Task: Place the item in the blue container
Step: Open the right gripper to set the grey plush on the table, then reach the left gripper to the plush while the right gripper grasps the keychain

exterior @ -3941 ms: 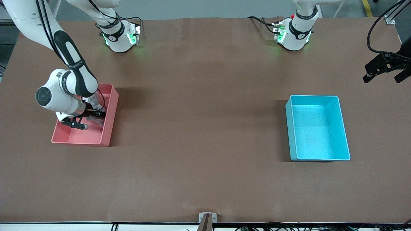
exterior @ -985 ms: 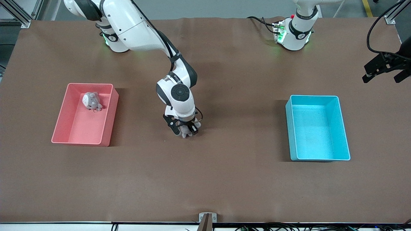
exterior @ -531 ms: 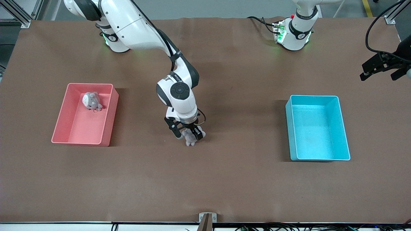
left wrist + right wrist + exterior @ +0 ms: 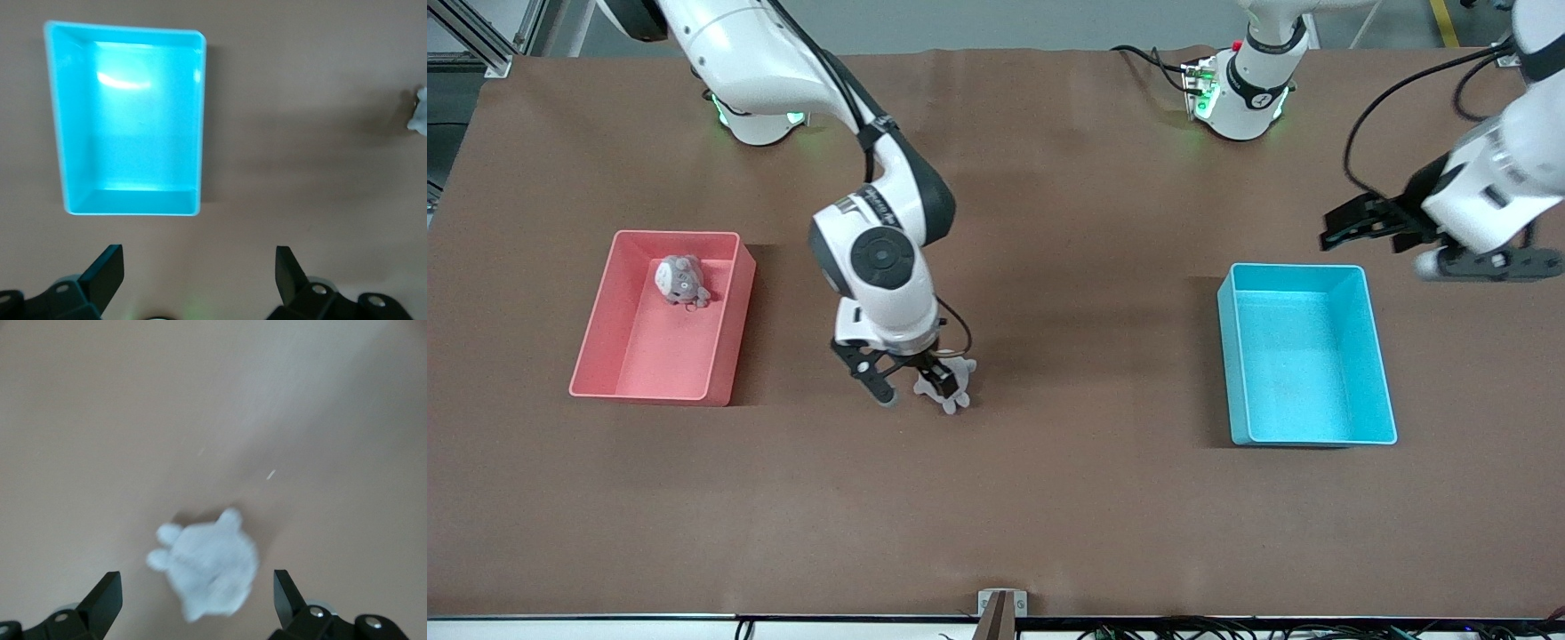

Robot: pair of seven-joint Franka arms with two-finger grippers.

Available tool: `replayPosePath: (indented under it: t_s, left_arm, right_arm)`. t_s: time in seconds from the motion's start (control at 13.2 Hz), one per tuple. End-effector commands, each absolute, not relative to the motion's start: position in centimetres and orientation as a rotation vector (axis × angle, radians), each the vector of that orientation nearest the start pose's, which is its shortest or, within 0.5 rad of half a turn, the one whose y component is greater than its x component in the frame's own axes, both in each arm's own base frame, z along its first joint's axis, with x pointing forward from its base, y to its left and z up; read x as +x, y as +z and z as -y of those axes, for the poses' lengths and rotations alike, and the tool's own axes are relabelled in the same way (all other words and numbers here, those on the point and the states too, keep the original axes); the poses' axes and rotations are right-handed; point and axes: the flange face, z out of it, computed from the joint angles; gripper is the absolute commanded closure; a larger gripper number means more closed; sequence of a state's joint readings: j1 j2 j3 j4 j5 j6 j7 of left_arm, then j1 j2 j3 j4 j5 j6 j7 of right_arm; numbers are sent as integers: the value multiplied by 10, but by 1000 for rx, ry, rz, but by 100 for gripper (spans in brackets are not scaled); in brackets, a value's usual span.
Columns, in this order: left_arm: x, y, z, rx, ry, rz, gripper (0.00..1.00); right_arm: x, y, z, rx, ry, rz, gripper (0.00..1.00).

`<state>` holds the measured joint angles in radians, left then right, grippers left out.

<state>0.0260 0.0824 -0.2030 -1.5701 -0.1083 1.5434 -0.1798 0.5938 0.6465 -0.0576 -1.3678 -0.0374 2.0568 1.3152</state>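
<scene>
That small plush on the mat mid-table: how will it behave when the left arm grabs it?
Probably soft: the plush toy looks fuzzy and lumpy, so fingers should sink in. Likely light, unlikely to roll; it lies flat on the table.

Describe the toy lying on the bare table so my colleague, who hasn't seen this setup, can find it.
Start at the brown table, between the pink bin and the blue bin. There, under the right pincer, which is open, lies a small pale grey plush toy. The other plush toy sits inside the pink bin.
</scene>
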Motion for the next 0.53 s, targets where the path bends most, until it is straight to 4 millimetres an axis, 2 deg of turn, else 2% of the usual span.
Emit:
replayPosePath:
  t_s: [0.0,0.23,0.38,0.45]
  left_arm:
    - [568,550,158,-3247,302,25,0]
    - [567,506,234,-3238,326,144,0]
    - [559,480,291,-3245,292,258,0]
    - [559,468,317,-3258,262,339,0]
  right_arm:
    - [636,376,-298,-3036,-58,-909,0]
    - [641,389,-184,-3088,25,-635,0]
    - [642,389,-101,-3095,59,-629,0]
    - [637,392,-75,-3115,63,-536,0]
